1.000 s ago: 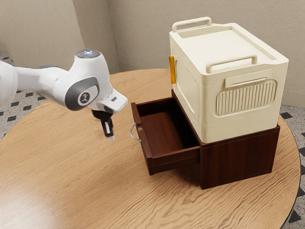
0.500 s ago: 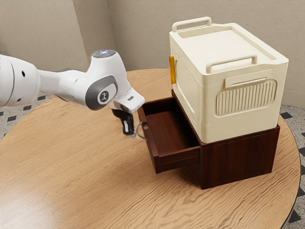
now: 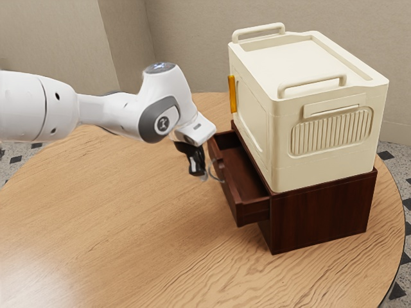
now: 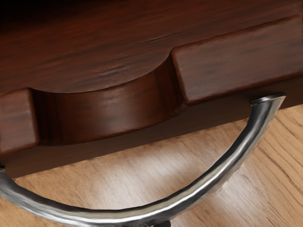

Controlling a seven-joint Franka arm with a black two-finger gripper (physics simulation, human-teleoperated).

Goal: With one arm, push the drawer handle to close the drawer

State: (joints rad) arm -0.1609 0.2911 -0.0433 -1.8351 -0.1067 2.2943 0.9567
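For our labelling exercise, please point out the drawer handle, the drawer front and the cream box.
Drawer handle (image 4: 113, 216): wrist view, middle of its curve.
Drawer front (image 4: 109, 116): wrist view, its notch.
Cream box (image 3: 331, 131): exterior view, ribbed side panel.

Looks like a room in a home, perhaps for dining, though hard to say for sure: furnished with a round wooden table (image 3: 96, 224), closed in by plain beige walls (image 3: 192, 38), and floored in pale speckled tile (image 3: 399, 170) with dark diamonds (image 3: 386, 155) among the paler parts.
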